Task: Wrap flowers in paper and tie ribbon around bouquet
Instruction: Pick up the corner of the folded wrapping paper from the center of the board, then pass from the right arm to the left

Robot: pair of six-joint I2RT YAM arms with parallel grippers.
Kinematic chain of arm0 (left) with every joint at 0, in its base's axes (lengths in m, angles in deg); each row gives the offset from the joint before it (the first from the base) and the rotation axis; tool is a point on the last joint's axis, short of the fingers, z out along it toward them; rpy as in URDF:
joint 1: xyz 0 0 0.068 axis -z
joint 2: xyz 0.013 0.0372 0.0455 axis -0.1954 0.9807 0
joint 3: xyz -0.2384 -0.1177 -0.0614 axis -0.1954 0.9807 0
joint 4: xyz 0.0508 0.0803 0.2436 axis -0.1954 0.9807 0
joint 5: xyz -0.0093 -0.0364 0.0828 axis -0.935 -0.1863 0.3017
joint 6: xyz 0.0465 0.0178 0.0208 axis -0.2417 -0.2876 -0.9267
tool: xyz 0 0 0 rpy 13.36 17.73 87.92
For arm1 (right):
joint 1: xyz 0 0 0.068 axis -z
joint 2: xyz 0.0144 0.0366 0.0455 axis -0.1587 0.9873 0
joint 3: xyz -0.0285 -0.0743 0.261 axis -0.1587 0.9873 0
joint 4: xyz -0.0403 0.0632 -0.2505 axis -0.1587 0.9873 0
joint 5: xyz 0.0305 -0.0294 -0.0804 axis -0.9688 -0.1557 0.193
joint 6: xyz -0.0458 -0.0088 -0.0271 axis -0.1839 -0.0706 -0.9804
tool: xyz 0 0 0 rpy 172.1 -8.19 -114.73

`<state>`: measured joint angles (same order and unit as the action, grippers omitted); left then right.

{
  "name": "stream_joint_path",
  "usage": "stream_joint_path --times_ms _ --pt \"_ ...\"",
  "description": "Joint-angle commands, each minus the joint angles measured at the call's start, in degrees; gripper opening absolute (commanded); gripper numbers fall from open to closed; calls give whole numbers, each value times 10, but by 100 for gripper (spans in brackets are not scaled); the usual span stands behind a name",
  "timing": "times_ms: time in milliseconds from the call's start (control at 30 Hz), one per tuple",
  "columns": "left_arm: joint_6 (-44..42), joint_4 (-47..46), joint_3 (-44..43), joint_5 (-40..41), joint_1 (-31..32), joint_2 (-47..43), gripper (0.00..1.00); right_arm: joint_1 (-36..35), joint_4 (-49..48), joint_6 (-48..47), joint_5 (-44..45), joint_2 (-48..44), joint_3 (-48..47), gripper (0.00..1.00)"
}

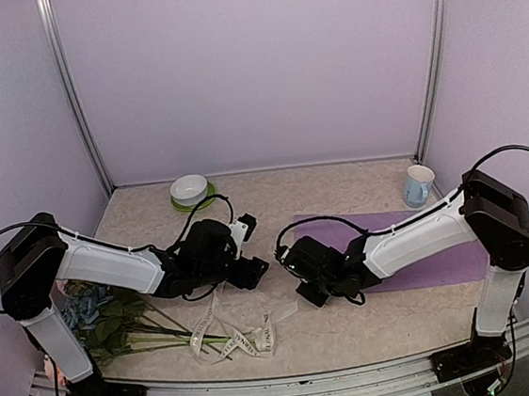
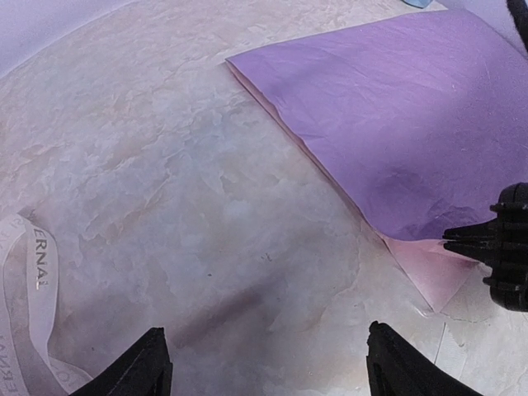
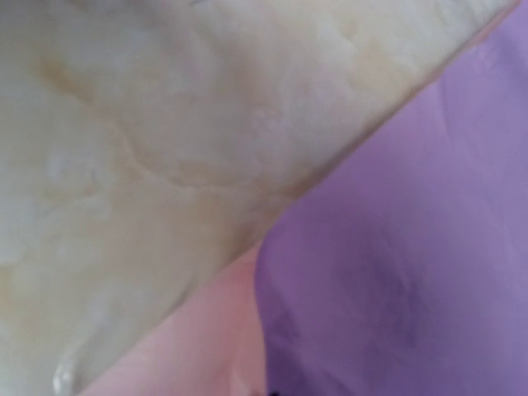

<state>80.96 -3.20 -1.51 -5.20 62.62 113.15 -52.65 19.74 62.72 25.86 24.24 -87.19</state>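
Note:
The lilac-pink paper (image 1: 430, 237) (image 2: 396, 107) (image 3: 412, 247) lies flat on the right half of the table, its paler pink underside showing at the near-left corner. My right gripper (image 1: 314, 295) (image 2: 452, 243) sits low at that corner, shut on the paper's edge. My left gripper (image 1: 253, 270) (image 2: 264, 351) hovers open over bare tabletop just left of the paper, holding nothing. The flowers (image 1: 118, 332) lie at the near left under the left arm, stems pointing right. The cream ribbon (image 1: 232, 338) (image 2: 25, 280) lies looped beside the stems. No wrapped bouquet shows.
A white bowl (image 1: 190, 189) on a green plate stands at the back left. A white-and-blue cup (image 1: 419, 185) stands at the back right, just behind the paper. Lilac walls and metal posts close in the table (image 1: 274, 197).

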Motion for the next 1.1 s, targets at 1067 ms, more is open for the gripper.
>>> stream_joint_path --times_ms 1067 --pt "-36 72 104 54 -89 -423 99 57 177 -253 -211 -325 -436 0"
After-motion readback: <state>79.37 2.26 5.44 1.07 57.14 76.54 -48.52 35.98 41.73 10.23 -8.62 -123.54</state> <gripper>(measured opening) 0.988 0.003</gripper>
